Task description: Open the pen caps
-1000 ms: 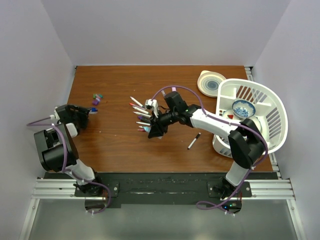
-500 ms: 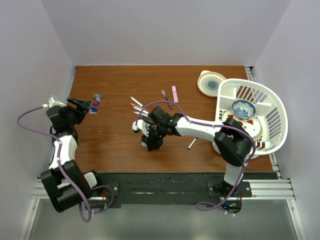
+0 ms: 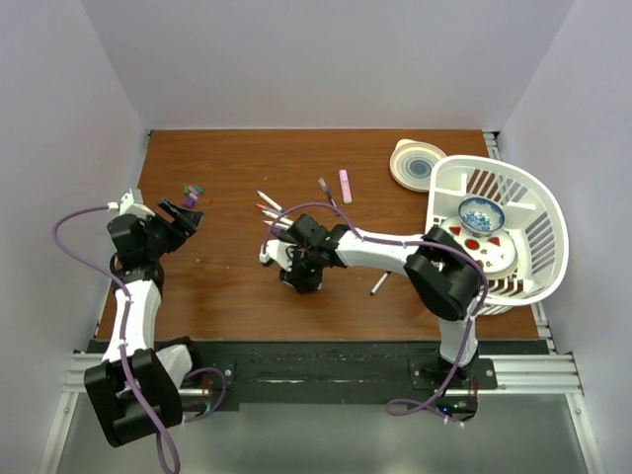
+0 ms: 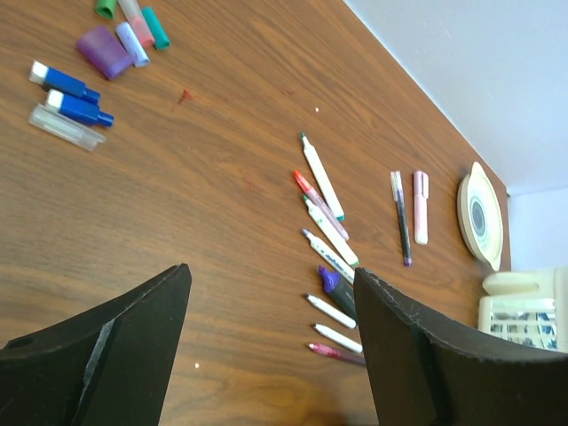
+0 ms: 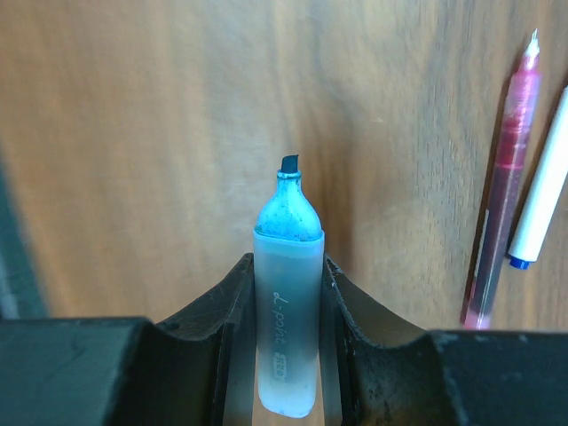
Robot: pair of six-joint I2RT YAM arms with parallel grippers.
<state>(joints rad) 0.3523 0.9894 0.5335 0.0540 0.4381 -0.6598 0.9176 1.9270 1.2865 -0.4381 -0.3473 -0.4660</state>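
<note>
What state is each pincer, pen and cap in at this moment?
left pincer, open, empty
right pincer, shut on the blue highlighter
blue highlighter, uncapped, tip bare
loose caps, off their pens, lying clustered on the table
row of pens, uncapped, lying flat
pink highlighter, lying flat; whether its cap is on cannot be told

A robot lab cell: plain white walls (image 3: 326, 59) box a wooden table (image 3: 227, 296); 2 arms (image 3: 380, 243) bolted to an aluminium rail (image 3: 104, 373).
</note>
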